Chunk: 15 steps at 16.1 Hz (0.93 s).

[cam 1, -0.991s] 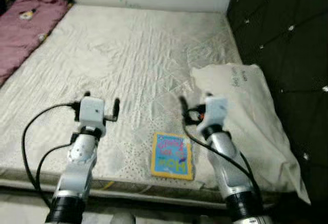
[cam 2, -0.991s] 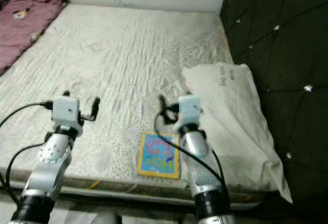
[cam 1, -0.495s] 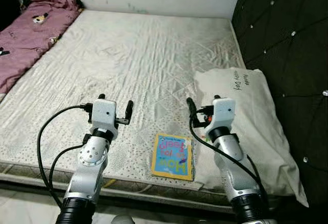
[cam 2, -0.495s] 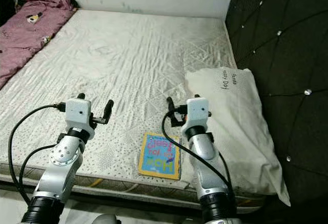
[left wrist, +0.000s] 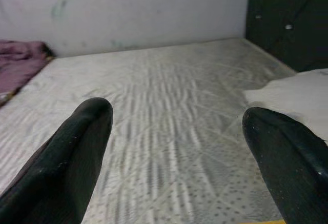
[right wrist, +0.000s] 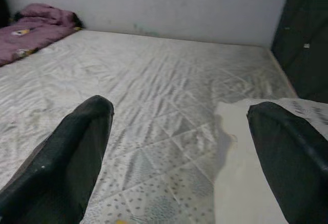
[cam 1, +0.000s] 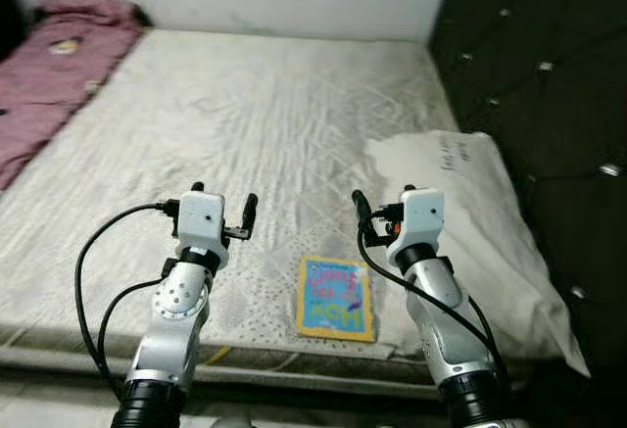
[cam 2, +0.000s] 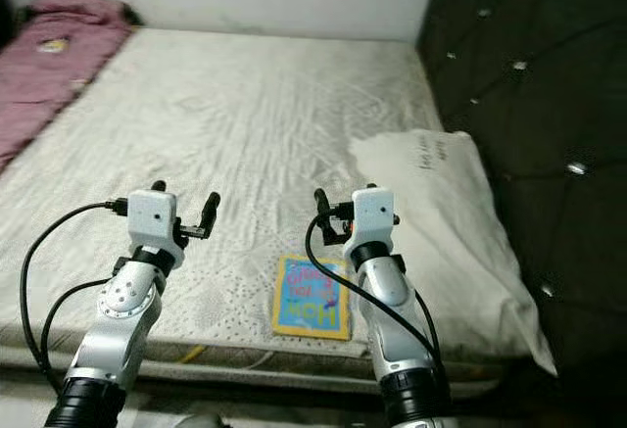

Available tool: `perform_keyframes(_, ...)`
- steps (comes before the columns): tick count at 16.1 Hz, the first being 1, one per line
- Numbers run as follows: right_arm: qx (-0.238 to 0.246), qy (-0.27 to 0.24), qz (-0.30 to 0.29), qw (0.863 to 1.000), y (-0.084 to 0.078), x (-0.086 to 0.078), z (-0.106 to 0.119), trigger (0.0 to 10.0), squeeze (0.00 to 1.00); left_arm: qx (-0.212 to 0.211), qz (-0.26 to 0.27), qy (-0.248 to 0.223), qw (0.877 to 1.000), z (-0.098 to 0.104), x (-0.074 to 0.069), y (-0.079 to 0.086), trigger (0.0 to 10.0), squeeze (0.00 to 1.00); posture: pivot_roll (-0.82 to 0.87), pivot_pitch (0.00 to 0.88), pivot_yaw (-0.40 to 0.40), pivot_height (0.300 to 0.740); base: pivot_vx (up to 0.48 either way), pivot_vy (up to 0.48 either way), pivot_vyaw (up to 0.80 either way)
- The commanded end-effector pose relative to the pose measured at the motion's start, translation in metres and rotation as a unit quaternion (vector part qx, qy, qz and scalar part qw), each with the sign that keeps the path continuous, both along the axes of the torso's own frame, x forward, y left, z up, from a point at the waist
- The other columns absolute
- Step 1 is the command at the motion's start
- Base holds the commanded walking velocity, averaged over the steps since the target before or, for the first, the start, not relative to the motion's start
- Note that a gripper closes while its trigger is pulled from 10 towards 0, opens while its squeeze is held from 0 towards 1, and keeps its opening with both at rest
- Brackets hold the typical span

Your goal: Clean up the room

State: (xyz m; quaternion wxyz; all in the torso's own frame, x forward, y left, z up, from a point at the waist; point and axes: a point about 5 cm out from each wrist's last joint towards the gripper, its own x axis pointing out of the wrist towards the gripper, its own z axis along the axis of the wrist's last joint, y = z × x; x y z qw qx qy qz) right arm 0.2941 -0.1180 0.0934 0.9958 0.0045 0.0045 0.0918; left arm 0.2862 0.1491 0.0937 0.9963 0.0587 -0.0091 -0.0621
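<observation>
With the left gripper (cam 1: 221,201) and right gripper (cam 1: 377,205) both spread open and empty above the white quilted mattress (cam 1: 255,124), lower the right one squarely over the blue-and-yellow children's book (cam 1: 336,298) at the near edge, avoiding the white pillow (cam 1: 490,222)

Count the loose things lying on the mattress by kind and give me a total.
Children's book: 1
White pillow: 1
Pink blanket: 1
Total: 3
</observation>
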Motion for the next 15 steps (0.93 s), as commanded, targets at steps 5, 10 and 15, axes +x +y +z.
perform_keyframes(5, -0.008, 0.006, 0.0, 1.0, -0.0029, 0.0016, -0.0007, 10.0, 0.0, -0.002, -0.006, 0.0, 1.0, 0.002, 0.0016, -0.0028, 10.0, 0.0, 0.05, 0.0, 0.007, 0.74, 0.0, 0.361, -0.29)
perform_keyframes(10, -0.009, 0.008, 0.003, 1.0, -0.0025, 0.0019, -0.0009, 10.0, 0.0, -0.003, -0.001, 0.001, 1.0, 0.0018, 0.0021, -0.0013, 10.0, 0.0, 0.05, 0.0, 0.006, 0.74, 0.0, 0.372, 0.0)
perform_keyframes(15, -0.008, 0.008, 0.001, 1.0, -0.0023, 0.0018, -0.0008, 10.0, 0.0, -0.003, -0.001, 0.002, 1.0, 0.0011, 0.0025, -0.0008, 10.0, 0.0, 0.05, 0.0, 0.01, 0.74, 0.0, 0.376, 0.0)
